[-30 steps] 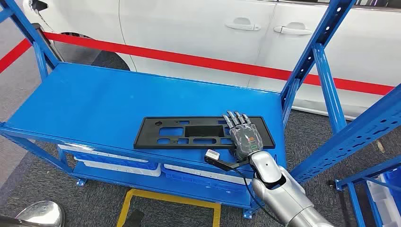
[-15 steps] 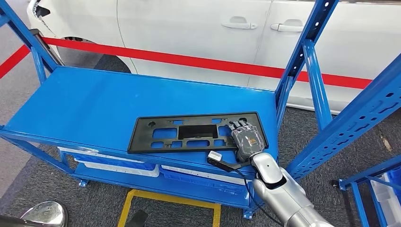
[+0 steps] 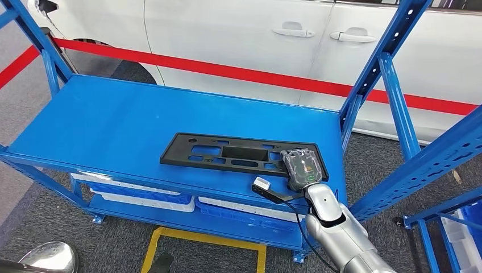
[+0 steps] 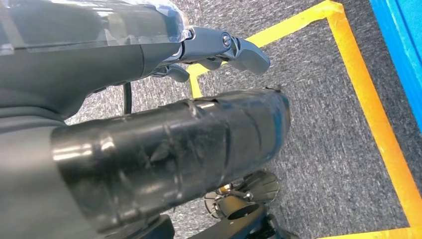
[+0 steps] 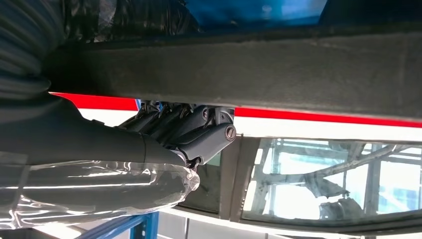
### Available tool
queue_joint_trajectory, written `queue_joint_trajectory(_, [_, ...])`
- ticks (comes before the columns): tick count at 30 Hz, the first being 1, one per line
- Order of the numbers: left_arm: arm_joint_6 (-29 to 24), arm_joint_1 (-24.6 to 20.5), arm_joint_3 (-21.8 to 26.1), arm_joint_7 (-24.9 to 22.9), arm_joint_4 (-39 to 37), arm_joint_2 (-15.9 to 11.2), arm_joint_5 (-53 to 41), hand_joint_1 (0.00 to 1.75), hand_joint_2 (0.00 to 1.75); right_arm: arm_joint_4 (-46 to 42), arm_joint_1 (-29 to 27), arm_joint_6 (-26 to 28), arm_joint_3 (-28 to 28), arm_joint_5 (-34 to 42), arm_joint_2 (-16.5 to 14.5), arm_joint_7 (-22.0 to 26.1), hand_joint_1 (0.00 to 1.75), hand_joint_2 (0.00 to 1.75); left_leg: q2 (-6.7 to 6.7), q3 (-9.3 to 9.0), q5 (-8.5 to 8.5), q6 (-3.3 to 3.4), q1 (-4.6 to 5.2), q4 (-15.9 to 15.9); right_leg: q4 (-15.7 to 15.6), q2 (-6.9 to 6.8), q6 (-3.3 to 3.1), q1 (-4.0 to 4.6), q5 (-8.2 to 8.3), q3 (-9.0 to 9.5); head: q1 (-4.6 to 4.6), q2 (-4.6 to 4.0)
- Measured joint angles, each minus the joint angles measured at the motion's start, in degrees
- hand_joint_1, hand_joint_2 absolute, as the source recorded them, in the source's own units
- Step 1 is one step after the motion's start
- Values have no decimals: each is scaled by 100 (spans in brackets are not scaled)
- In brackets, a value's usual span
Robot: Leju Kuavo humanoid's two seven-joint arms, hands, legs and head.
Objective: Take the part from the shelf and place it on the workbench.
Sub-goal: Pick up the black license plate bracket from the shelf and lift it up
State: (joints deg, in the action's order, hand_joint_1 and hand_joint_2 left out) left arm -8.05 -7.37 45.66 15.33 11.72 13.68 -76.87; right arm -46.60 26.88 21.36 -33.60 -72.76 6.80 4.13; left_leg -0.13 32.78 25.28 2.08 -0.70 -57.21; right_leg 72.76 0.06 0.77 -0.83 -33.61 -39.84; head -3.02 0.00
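Now the right hand (image 3: 301,166) has curled its fingers (image 5: 199,124) around the near right end of the black plastic part (image 3: 241,154), where a second ago they lay flat and spread on top. That end does not look lifted yet, and the far end seems to rest on the blue shelf (image 3: 113,122). To do this well, I think the hand should hold tight and lift slowly, because the part is long and may tip or swing. Under the shelf sit blue bins (image 3: 142,199) holding white pieces. The left hand (image 4: 164,144) hangs over the floor, holding nothing; whether its fingers are apart, I cannot tell.
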Motion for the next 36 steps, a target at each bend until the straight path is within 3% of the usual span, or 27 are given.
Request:
queue_joint_trajectory(1, [0, 4, 0, -1, 0, 0, 1, 0, 0, -3, -23, 52, 15, -22, -1, 3, 175, 175, -3, 1, 2, 4, 5, -5, 146, 0, -4, 0, 3, -71, -1, 0])
queue_joint_trajectory(2, [0, 7, -1, 2, 0, 0, 4, 0, 0, -14, -45, 116, 25, -50, -2, -2, 175, 175, -8, -2, 6, 3, 7, -12, 78, 0, -15, 1, 113, -38, -1, 0])
queue_joint_trajectory(4, [0, 7, -2, 27, 0, 1, 20, 0, 0, -94, -108, 266, 52, -124, -7, -49, 175, 175, -22, -9, 23, -11, 6, -36, -582, -2, -71, 9, 489, 271, -2, 0])
queue_joint_trajectory(6, [-3, 7, -2, 75, 0, 7, 61, 0, 0, -353, -255, 473, 122, -221, -33, -155, 175, 175, -32, 19, 39, -51, 24, -72, -1202, -6, -130, 39, 698, 548, -1, 0])
queue_joint_trajectory(8, [-11, 24, -1, 115, 0, 11, 109, 0, 0, -778, -471, 679, 199, -343, -67, -288, 175, 175, -34, 53, 37, -104, 36, -81, -1350, -3, -154, 66, 702, 592, 1, -1])
queue_joint_trajectory(11, [-27, 55, 0, 155, 0, 7, 136, 0, 0, -1449, -742, 750, 267, -496, -113, -438, 175, 175, -27, 104, 145, -188, 36, -193, -1405, 1, -223, 10, 738, 605, 4, -1])
queue_joint_trajectory(12, [-31, 55, 0, 162, 0, 5, 138, 0, 0, -1611, -794, 747, 279, -519, -127, -457, 175, 175, -23, 195, 280, -215, 32, -397, -1427, -2, -251, -10, 749, 616, 7, -1])
queue_joint_trajectory(14, [-34, 56, 0, 167, 0, 4, 145, 0, 0, -1845, -878, 778, 295, -555, -145, -461, 175, 175, -19, 524, 642, -265, 9, -1105, -1431, -9, -284, -7, 747, 615, 12, -1])
queue_joint_trajectory(16, [-32, 77, 1, 198, 0, 2, 169, 0, 0, -2103, -1023, 923, 312, -673, -158, -457, 175, 175, -18, 786, 788, -299, -2, -1640, -1423, -13, -294, -1, 737, 614, 12, 0])
queue_joint_trajectory(17, [-30, 92, 1, 227, 0, -2, 184, 0, 0, -2267, -1124, 1031, 319, -776, -169, -460, 175, 175, -18, 782, 703, -305, -4, -1620, -1416, -12, -295, -1, 730, 615, 13, 0])
queue_joint_trajectory(18, [-26, 104, 2, 261, 0, -8, 201, 0, 0, -2480, -1240, 1145, 325, -907, -191, -479, 175, 175, -18, 668, 522, -301, -6, -1375, -1408, -8, -291, 0, 719, 620, 13, -1])
queue_joint_trajectory(20, [-17, 112, 2, 306, 0, -23, 225, 0, 0, -2943, -1443, 1326, 328, -1177, -256, -537, 175, 175, -20, 296, 146, -263, 4, -616, -1391, 5, -267, 11, 690, 636, 13, -2])
queue_joint_trajectory(21, [-12, 110, 2, 316, 0, -28, 235, 0, 0, -3166, -1523, 1391, 325, -1293, -295, -574, 175, 175, -22, 146, 57, -235, 14, -306, -1380, 12, -247, 22, 678, 636, 13, -2])
queue_joint_trajectory(22, [-8, 108, 2, 322, 0, -31, 239, 0, 0, -3362, -1596, 1435, 318, -1381, -329, -605, 175, 175, -25, 66, 38, -211, 25, -140, -1374, 14, -225, 32, 672, 631, 12, -2])
queue_joint_trajectory(26, [-2, 141, 6, 328, 0, -33, 247, 0, 0, -3871, -1802, 1480, 282, -1523, -411, -654, 175, 175, -22, 14, 51, -110, 7, -18, -1302, 8, -127, 36, 601, 594, 10, -1])
queue_joint_trajectory(28, [-2, 134, 8, 328, 0, -33, 262, 0, 0, -3991, -1842, 1482, 268, -1535, -418, -662, 175, 175, -13, -9, 28, -54, -12, 22, -853, 4, -88, 27, 323, 392, 6, -1])
queue_joint_trajectory(30, [-2, 129, 10, 327, 0, -33, 293, 0, 0, -4087, -1912, 1494, 230, -1543, -418, -685, 175, 175, -13, -8, 30, -28, -5, 20, -144, 2, -67, 15, 8, 54, 5, -1])
queue_joint_trajectory(31, [-1, 136, 11, 327, 0, -34, 314, 0, 0, -4137, -1957, 1503, 198, -1552, -418, -698, 175, 175, -13, -9, 34, -24, -2, 16, 88, 1, -61, 9, -37, -65, 4, -1])
queue_joint_trajectory(32, [-1, 145, 14, 327, 0, -34, 329, 0, 0, -4188, -1994, 1514, 158, -1566, -418, -707, 175, 175, -14, -11, 40, -25, -1, 9, 138, 0, -58, 2, 18, -100, 5, -1])
queue_joint_trajectory(34, [2, 156, 17, 328, 0, -35, 355, 0, 0, -4283, -2040, 1536, 65, -1596, -420, -713, 175, 175, -18, -19, 63, -46, -4, -19, -349, -3, -70, -10, 377, 122, 4, 0])
queue_joint_trajectory(36, [9, 158, 20, 342, 0, -35, 380, 0, 87, -4376, -2071, 1566, -28, -1615, -431, -713, 175, 175, -24, -9, 99, -92, 9, -71, -1006, 0, -101, -1, 620, 444, 5, 0])
